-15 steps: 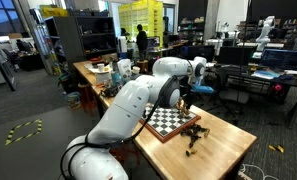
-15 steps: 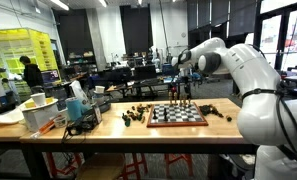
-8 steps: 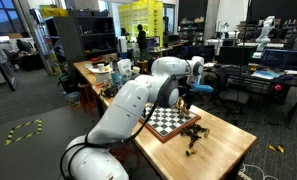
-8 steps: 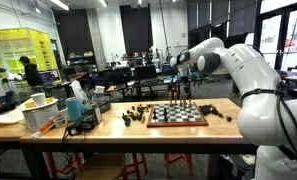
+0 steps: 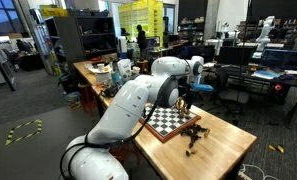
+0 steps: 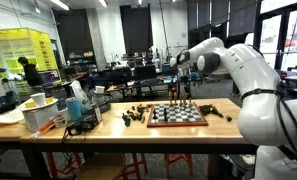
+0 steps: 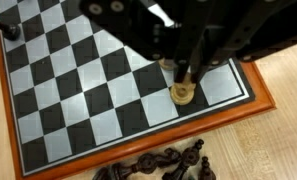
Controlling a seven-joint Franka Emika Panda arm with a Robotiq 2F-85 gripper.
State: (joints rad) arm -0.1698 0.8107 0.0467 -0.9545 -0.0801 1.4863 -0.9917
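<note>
In an exterior view, the gripper (image 5: 184,98) hangs over the far edge of the chessboard (image 5: 171,122) on the table (image 5: 226,148). In an exterior view, dark pieces (image 6: 136,116) lie beside the chessboard (image 6: 178,115). In the wrist view, the gripper (image 7: 186,76) is closed on a pale chess piece (image 7: 182,95), which stands on a dark square near the board's corner.

In the wrist view the gripper (image 7: 185,74) is a dark blur, and the chessboard (image 7: 78,100) runs off the top edge.
</note>
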